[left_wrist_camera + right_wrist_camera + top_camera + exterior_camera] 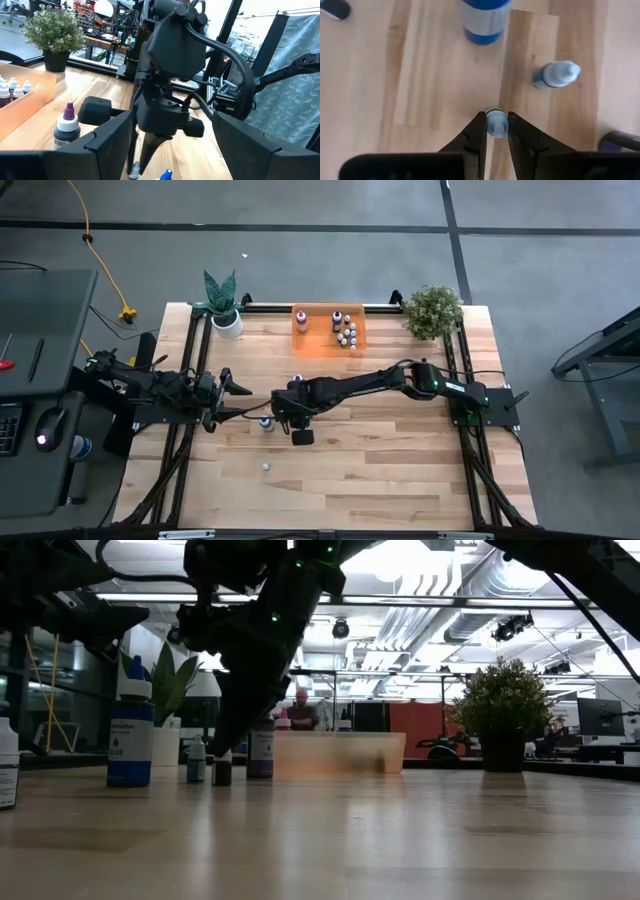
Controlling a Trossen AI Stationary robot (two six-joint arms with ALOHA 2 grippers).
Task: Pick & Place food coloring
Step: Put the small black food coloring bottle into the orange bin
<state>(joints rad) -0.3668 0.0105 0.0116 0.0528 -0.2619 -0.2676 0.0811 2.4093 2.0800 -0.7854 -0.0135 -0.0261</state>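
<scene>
My right gripper (495, 131) points down at mid-table (287, 417) and is shut on a tiny dark food coloring bottle (222, 770) with a pale cap. Close by stand a large blue-labelled bottle (130, 735), a small one (196, 760) and a purple one (261, 748), each upright on its base. A tiny bottle (265, 465) sits alone nearer the near edge. My left gripper (240, 401) waits open just left of these, facing the right gripper (165, 125). My right gripper pinches the small bottle's pale cap (495, 121) between its two fingertips (479, 131), coming from above and pointing down. The bottle stands upright under the fingers, and its base looks to be on the table (222, 784).
An orange tray (305, 345) at the far edge holds several more bottles (346, 332). A potted snake plant (224, 305) and a bushy plant (433, 310) stand at the far corners. Bare wood lies toward the near edge and the right side.
</scene>
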